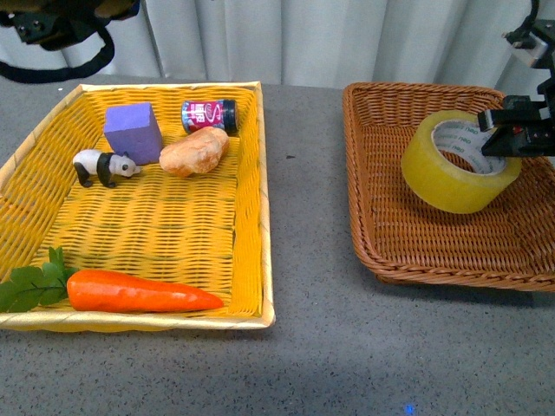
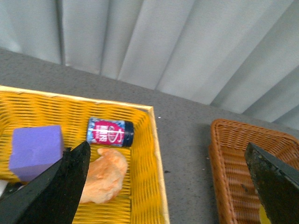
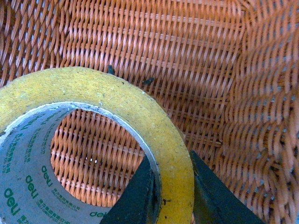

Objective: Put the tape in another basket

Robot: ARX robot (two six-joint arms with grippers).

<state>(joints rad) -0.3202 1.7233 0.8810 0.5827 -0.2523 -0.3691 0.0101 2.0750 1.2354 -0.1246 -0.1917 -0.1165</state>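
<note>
The tape (image 1: 451,169) is a yellowish roll with a white printed core, held tilted over the dark brown wicker basket (image 1: 408,243) at the right. My right gripper (image 1: 499,139) is shut on the roll's far wall, one finger inside the core and one outside. In the right wrist view the tape (image 3: 140,112) fills the lower left of the frame above the basket's weave (image 3: 187,56), and the gripper (image 3: 174,196) pinches its wall. Whether the roll touches the basket floor I cannot tell. My left gripper (image 2: 168,186) is open and empty, raised over the yellow basket.
The bright yellow basket (image 1: 251,217) at the left holds a carrot (image 1: 139,293), a panda figure (image 1: 104,166), a purple block (image 1: 133,132), a bread-like lump (image 1: 194,152) and a small can (image 1: 209,114). A grey table strip (image 1: 308,225) separates the baskets. A curtain hangs behind.
</note>
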